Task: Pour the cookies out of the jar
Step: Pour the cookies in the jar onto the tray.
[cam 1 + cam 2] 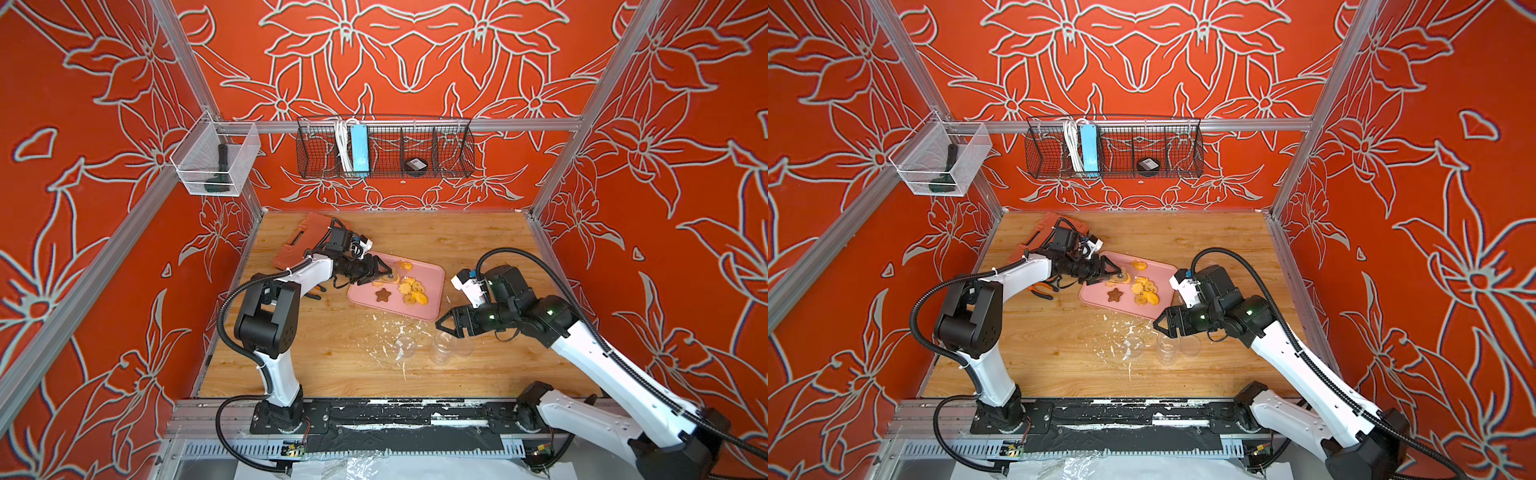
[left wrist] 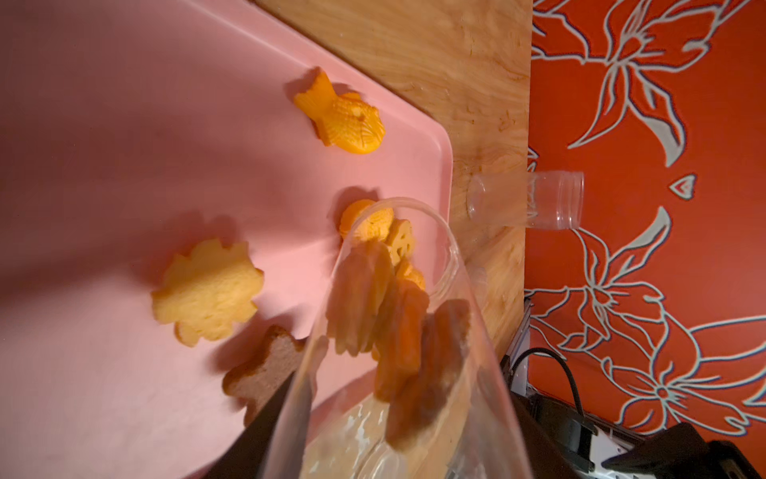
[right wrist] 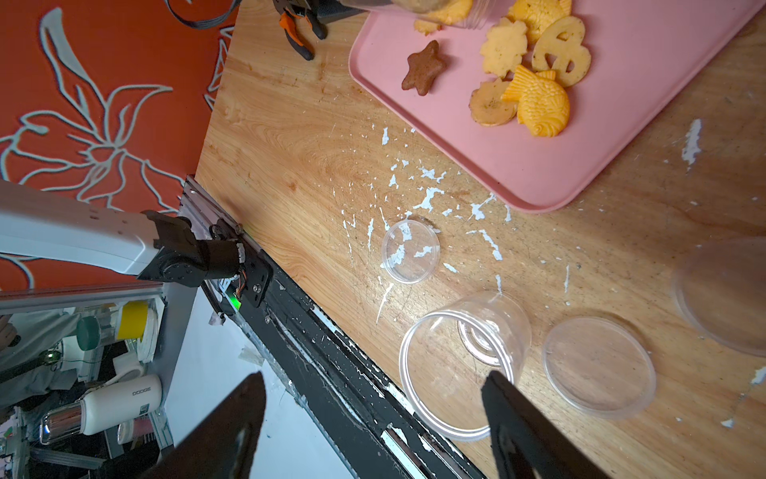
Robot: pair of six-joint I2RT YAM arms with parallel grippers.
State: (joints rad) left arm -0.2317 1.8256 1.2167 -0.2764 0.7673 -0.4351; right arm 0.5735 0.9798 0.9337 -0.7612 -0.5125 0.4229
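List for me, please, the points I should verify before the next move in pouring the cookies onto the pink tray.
1. Left hand shut on the jar: ok.
2. Jar mouth above the pink tray: ok.
3. Jar emptied: not ok, several cookies are inside it.
4. No cookie seen on the table: ok.
5. Right hand open, holding nothing, apart from the tray: ok.

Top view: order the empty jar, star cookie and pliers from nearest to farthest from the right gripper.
1. Empty jar, right beside the right gripper.
2. Star cookie, on the pink tray.
3. Pliers, beyond the tray's left edge.
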